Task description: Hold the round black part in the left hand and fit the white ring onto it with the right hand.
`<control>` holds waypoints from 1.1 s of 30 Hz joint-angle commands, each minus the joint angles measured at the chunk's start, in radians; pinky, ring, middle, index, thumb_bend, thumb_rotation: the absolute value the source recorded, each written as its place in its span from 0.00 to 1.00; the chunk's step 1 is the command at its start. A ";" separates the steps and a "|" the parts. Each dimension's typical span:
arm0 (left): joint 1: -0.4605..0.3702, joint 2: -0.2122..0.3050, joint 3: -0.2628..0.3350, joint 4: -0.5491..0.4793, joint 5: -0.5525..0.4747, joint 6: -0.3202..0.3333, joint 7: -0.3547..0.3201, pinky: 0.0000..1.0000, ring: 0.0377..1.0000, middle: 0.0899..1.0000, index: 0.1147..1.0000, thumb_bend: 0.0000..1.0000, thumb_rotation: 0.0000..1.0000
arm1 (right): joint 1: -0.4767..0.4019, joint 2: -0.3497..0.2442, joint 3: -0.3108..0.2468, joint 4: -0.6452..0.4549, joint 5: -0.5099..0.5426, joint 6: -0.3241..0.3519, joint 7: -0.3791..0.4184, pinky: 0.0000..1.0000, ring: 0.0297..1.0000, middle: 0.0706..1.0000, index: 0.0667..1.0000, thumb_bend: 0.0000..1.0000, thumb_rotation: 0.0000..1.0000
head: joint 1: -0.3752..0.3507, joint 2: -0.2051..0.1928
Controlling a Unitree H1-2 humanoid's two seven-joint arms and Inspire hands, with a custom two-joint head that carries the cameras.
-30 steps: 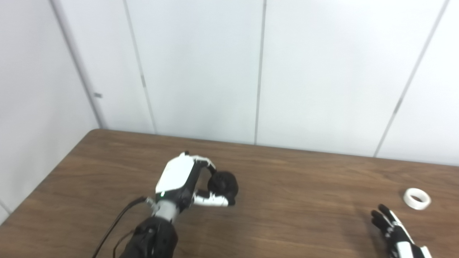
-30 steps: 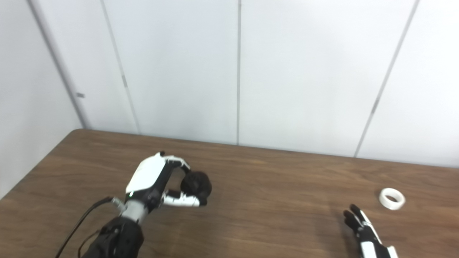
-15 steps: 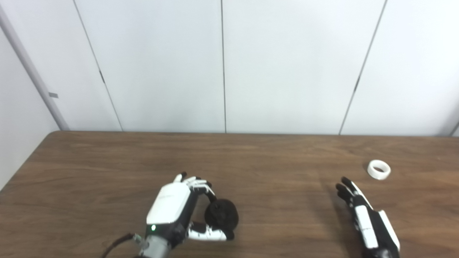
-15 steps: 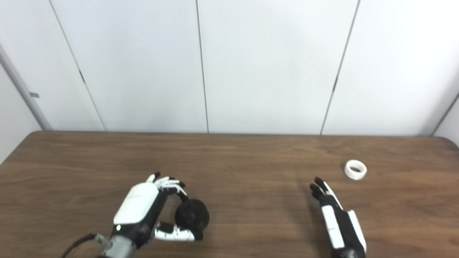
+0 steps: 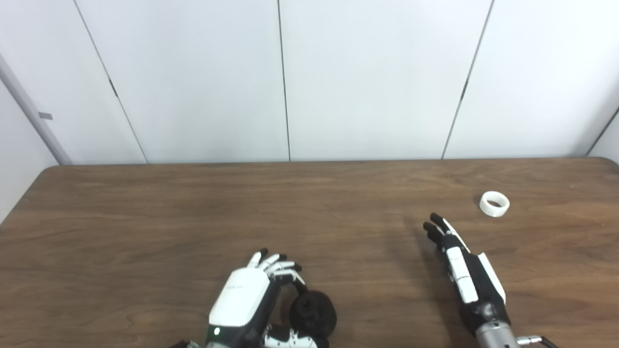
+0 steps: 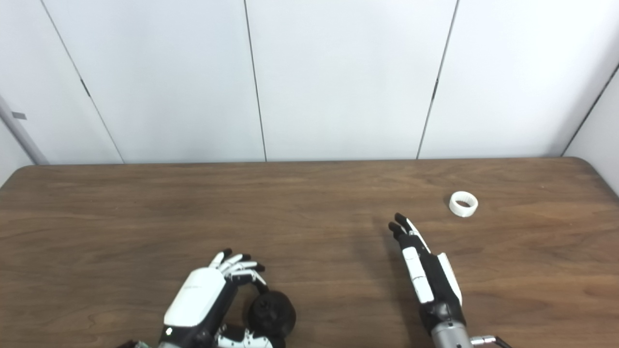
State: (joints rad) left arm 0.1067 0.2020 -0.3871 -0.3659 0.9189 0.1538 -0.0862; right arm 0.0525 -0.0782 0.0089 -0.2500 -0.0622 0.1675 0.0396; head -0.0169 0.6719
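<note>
The round black part (image 5: 313,313) sits low in the picture near the table's front edge, with my left hand (image 5: 251,302) curled around it, fingers over its top and thumb beneath. The white ring (image 5: 494,203) lies flat on the brown table (image 5: 145,212) at the far right, on its own. My right hand (image 5: 464,273) hovers edge-on over the table with its fingers stretched straight and pointing away from me, holding nothing. The ring lies beyond its fingertips and to their right, a clear gap away. In the right eye view the ring (image 6: 463,203) and right hand (image 6: 428,275) stand the same way.
A white panelled wall (image 5: 290,77) rises behind the table's far edge. The table's right corner (image 6: 592,166) shows close to the ring. Nothing else lies on the wood.
The camera has swung right and tilted, shifting the whole scene. My right hand has come no nearer to the ring, fingers still straight. The left hand keeps its hold on the black part.
</note>
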 commanded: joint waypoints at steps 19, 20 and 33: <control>0.038 -0.017 0.016 0.109 0.039 -0.091 0.119 1.00 0.88 0.78 0.42 0.52 0.05 | -0.031 -0.007 0.000 -0.078 0.001 0.038 0.005 1.00 0.95 0.91 0.94 0.57 1.00 | -0.013 0.027; 0.039 -0.018 0.017 0.112 0.038 -0.095 0.123 1.00 0.88 0.78 0.42 0.52 0.05 | -0.031 -0.008 -0.002 -0.076 0.004 0.034 0.005 1.00 0.94 0.90 0.94 0.57 1.00 | -0.014 0.027; 0.049 -0.014 0.030 0.130 0.007 -0.129 0.143 1.00 0.88 0.77 0.42 0.52 0.05 | -0.048 -0.021 -0.029 -0.111 -0.049 0.061 -0.033 0.86 0.89 0.87 0.83 0.57 0.70 | -0.098 0.029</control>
State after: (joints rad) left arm 0.1464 0.1732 -0.3613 -0.2431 0.9301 0.0294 0.0645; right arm 0.0456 -0.0867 -0.0121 -0.3037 -0.0766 0.2341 0.0318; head -0.1073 0.6995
